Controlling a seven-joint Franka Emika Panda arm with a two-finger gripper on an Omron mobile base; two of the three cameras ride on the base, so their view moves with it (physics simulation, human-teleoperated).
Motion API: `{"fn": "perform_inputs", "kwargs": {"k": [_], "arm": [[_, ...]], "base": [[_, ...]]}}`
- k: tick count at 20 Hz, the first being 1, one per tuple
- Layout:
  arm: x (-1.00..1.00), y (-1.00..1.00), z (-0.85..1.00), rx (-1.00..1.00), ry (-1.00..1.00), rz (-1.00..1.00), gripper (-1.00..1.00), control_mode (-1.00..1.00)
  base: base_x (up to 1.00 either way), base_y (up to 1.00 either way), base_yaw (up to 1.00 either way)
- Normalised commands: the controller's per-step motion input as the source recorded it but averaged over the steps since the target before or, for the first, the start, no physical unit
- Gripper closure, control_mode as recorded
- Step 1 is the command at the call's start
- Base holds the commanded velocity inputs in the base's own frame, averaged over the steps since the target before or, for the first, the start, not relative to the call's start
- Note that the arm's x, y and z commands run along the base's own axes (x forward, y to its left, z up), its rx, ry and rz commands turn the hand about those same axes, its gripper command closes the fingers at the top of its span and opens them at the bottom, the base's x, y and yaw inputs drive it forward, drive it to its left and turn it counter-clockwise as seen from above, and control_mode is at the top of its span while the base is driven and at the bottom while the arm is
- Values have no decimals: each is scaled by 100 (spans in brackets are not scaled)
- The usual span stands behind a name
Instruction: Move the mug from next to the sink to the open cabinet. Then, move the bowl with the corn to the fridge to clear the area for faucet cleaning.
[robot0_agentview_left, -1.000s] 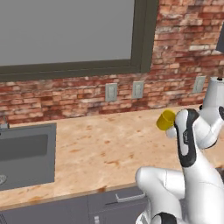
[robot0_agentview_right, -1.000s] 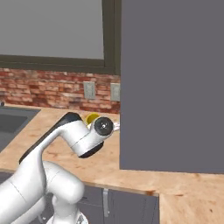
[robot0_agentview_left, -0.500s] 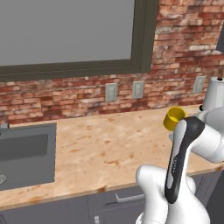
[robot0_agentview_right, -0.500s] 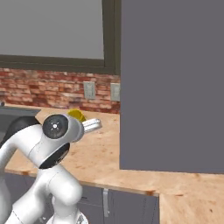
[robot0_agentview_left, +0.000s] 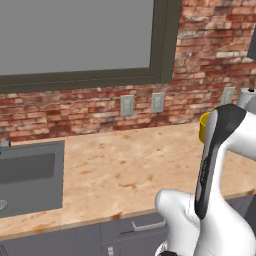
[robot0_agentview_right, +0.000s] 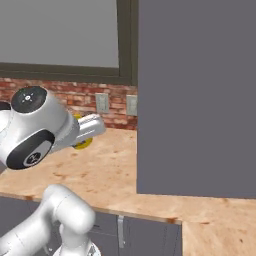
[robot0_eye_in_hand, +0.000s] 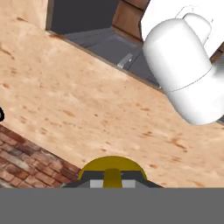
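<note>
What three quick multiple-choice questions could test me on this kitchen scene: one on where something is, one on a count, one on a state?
1. Where is the mug?
A. In the sink
B. Up off the counter, at the robot's arm
C. On the floor

2. How many wall outlets show between the sink and the arm in the left base view?
A. Two
B. Five
C. None

3. How is the gripper?
A. Wide open, holding nothing
B. Shut on the mug
C. Shut on a spoon

Answers: 1 B, its yellow rim peeks out beside the raised arm. 2 A, two plates sit on the brick. 3 B, the hand view shows the yellow mug at the fingertips.
</note>
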Motion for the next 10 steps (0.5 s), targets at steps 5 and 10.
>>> {"fn": "perform_inputs", "kwargs": {"k": [5,10], "arm": [[-26,6,-5,0,0,0,100,-100],[-20,8,-6,0,0,0,100,100]], "base": [[0,0,0],[-80,42,-10]]}}
